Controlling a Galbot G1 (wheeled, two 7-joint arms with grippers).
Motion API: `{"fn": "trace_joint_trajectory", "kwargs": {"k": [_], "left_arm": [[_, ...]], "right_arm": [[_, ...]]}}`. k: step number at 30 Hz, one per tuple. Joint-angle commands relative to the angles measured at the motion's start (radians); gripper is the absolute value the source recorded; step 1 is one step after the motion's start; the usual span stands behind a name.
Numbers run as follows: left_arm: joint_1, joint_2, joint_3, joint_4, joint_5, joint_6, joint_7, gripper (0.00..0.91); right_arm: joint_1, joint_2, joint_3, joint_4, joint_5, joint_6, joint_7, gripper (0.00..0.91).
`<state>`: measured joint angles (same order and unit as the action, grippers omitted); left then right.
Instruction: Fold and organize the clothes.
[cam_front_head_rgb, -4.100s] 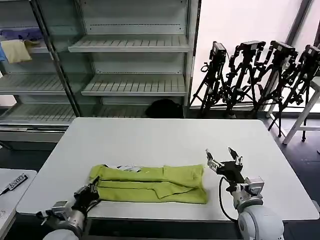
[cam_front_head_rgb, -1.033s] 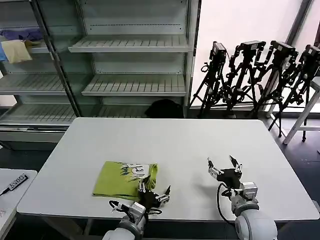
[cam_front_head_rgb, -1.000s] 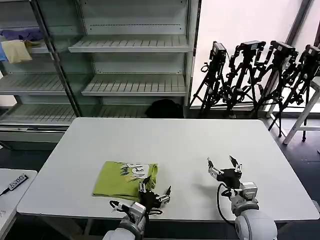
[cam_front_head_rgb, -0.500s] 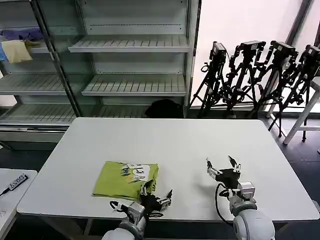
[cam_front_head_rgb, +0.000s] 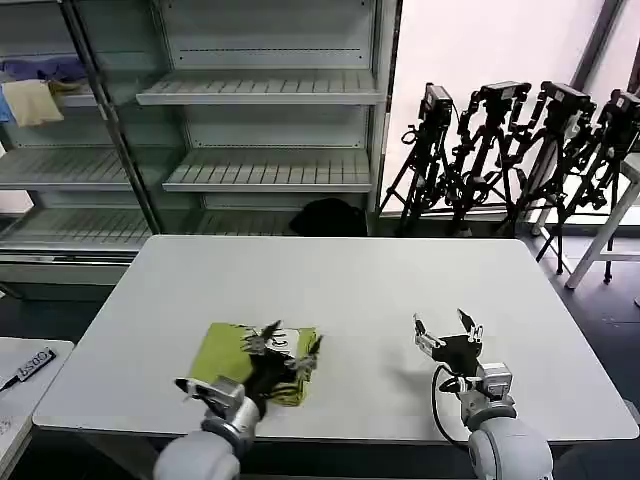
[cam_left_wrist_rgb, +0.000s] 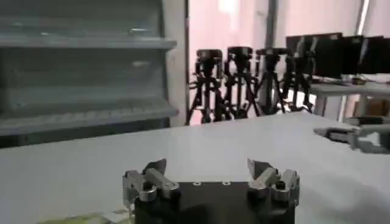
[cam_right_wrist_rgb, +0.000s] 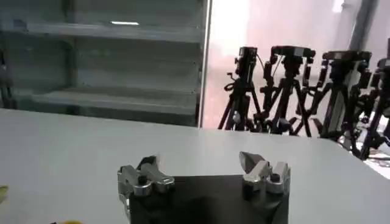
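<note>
T-shirt (cam_front_head_rgb: 222, 352), lime yellow-green, lies folded compactly, white print showing.

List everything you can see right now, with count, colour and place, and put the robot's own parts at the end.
T-shirt: one, lime yellow-green with a white print, folded into a compact rectangle on the near left part of the table.
Table: one, white, directly in front of the robot.
Shelving units: two, pale grey-green, behind the table.
Cloths: a pale yellow one and a blue one, on an upper shelf at far left.
Tripods: a cluster, black, against the bright wall behind the table on the right.
Dark object: one, black, on the floor behind the table.
Left tool: one, black and silver, open, over the T-shirt's right edge.
Right tool: one, black and silver, open, above the near right part of the table.
</note>
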<state>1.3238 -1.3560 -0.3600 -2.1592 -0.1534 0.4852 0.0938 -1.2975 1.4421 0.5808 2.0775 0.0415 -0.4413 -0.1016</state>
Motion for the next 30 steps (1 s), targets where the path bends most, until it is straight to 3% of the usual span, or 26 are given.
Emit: {"fn": "trace_joint_trajectory", "kwargs": {"k": [1, 7, 30], "left_arm": [[0.005, 0.164, -0.481, 0.051, -0.217, 0.032, 0.012, 0.907], [0.049, 0.133, -0.440, 0.068, -0.177, 0.089, 0.007, 0.907], [0.051, 0.054, -0.328, 0.188, -0.190, 0.089, 0.010, 0.907]], "right_arm": [[0.014, -0.009, -0.014, -0.003, -0.006, -0.006, -0.002, 0.907], [0.024, 0.008, -0.040, -0.005, -0.027, -0.015, -0.002, 0.907], [-0.003, 0.007, -0.029, -0.011, -0.031, 0.005, 0.002, 0.907]]}}
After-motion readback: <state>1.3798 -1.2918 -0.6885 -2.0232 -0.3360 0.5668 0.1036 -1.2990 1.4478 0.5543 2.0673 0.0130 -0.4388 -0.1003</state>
